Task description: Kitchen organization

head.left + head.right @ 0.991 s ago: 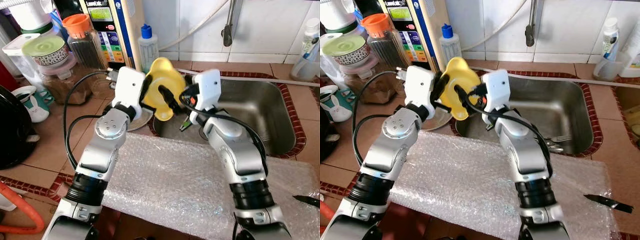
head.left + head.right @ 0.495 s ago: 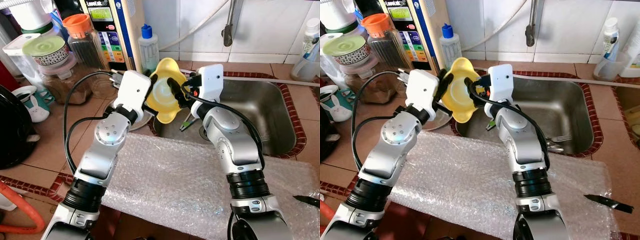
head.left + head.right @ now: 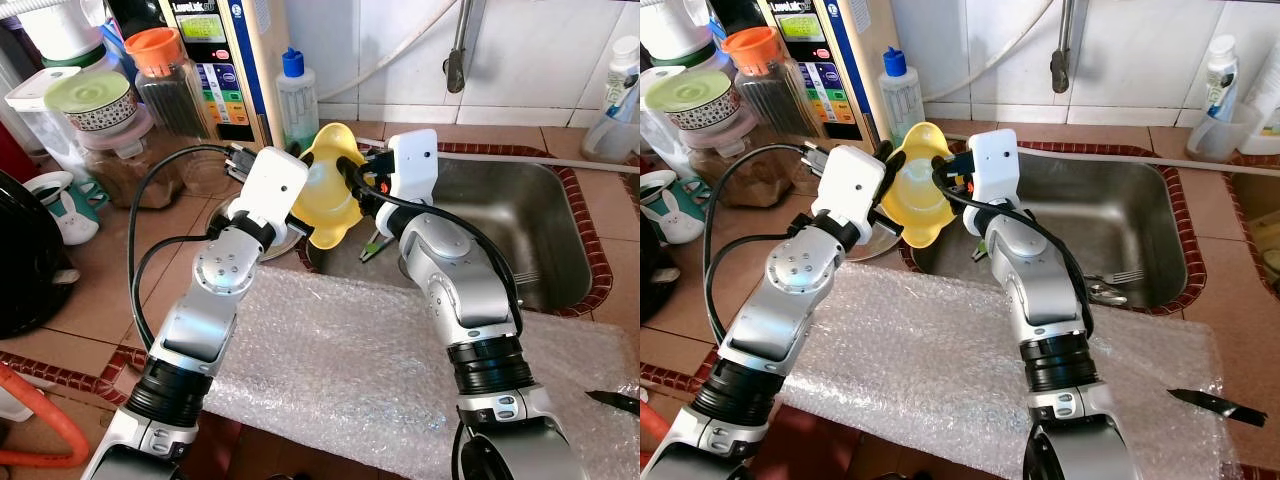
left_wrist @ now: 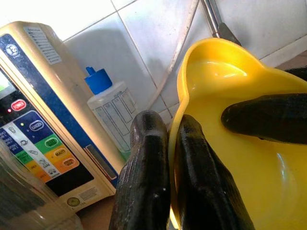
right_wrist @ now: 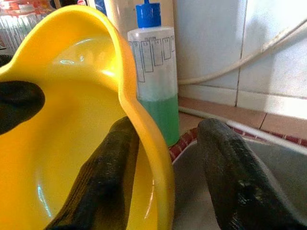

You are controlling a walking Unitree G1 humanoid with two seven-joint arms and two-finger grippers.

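Note:
A yellow plastic bowl (image 3: 328, 185) hangs tilted over the sink's left rim, between my two grippers. My left gripper (image 4: 169, 123) is shut on the bowl's rim, one finger inside and one outside; in the left eye view the left gripper (image 3: 303, 165) comes in from the counter side. My right gripper (image 5: 168, 129) is open and straddles the opposite rim. One of its fingers (image 5: 108, 158) lies against the bowl's inside. The other finger (image 5: 225, 163) stands clear of the bowl's outer wall. From above, the right gripper (image 3: 352, 178) reaches in from the sink side.
The steel sink (image 3: 520, 220) holds cutlery (image 3: 1120, 280). A sheet of bubble wrap (image 3: 350, 360) covers the near counter, with a black knife (image 3: 612, 400) at its right end. A bottle of green liquid (image 3: 295, 95), a water machine (image 3: 225, 60) and jars (image 3: 165, 75) stand behind.
The bowl has turned a little but stayed tilted and roughly in place. My right wrist moved back and left, my left wrist moved right toward the bowl.

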